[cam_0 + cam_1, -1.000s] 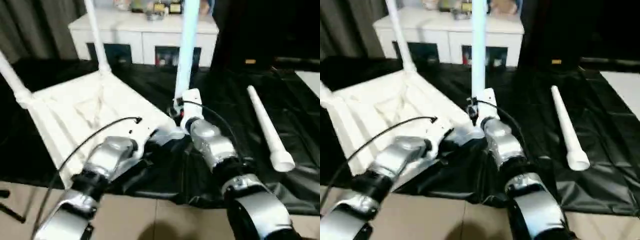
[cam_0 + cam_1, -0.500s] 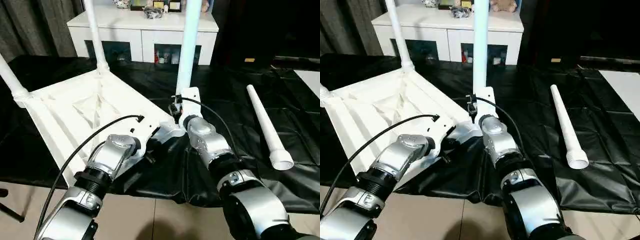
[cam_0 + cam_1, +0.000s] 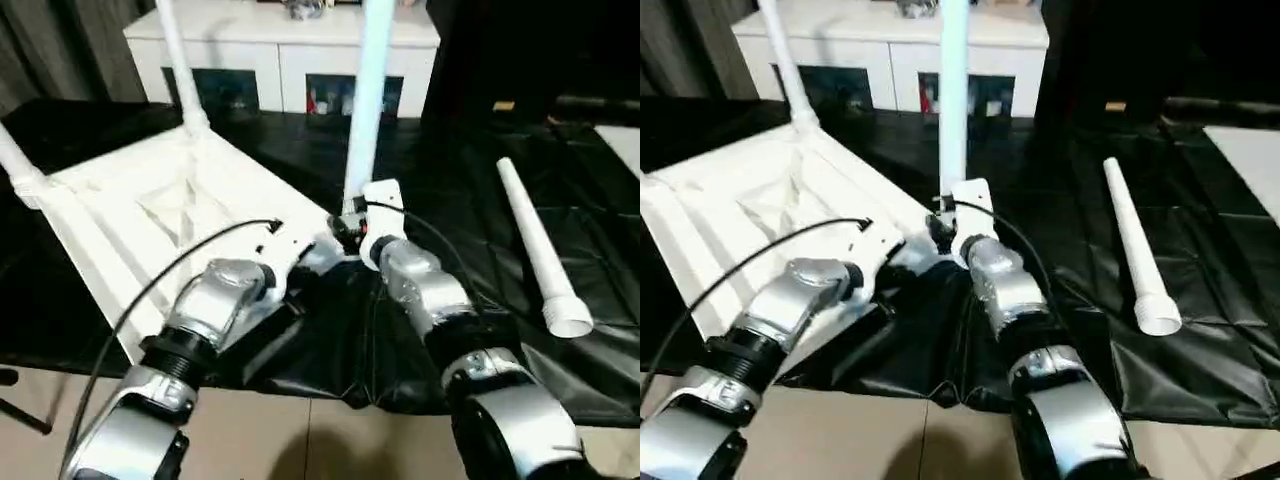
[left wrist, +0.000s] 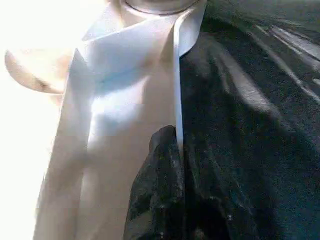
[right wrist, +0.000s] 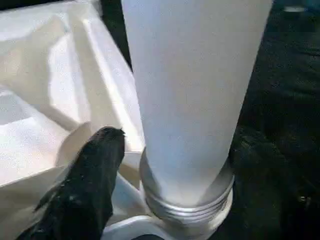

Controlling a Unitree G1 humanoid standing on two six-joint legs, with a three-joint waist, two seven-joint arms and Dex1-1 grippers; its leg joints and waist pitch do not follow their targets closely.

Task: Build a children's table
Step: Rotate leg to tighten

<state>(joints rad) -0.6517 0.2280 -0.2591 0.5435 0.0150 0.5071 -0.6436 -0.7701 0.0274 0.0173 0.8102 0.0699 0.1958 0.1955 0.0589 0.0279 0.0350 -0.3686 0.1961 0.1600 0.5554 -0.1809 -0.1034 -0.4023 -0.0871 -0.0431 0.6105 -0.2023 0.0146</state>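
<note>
At the near corner of the upturned tabletop (image 3: 160, 210), the right pincer (image 5: 165, 165) is opening around the third leg (image 3: 368, 100), screwing it in, I reckon. Left pincer (image 4: 167, 165) is pinching the tabletop's rim. Spare leg (image 3: 535, 250) is lying further right on the surface (image 3: 450, 160), probably next.

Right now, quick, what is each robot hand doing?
Left end effector: pinching the rim of the white ribbed plastic table top.
Right end effector: around the upright white tapered tube leg; grip cannot be told.
</note>
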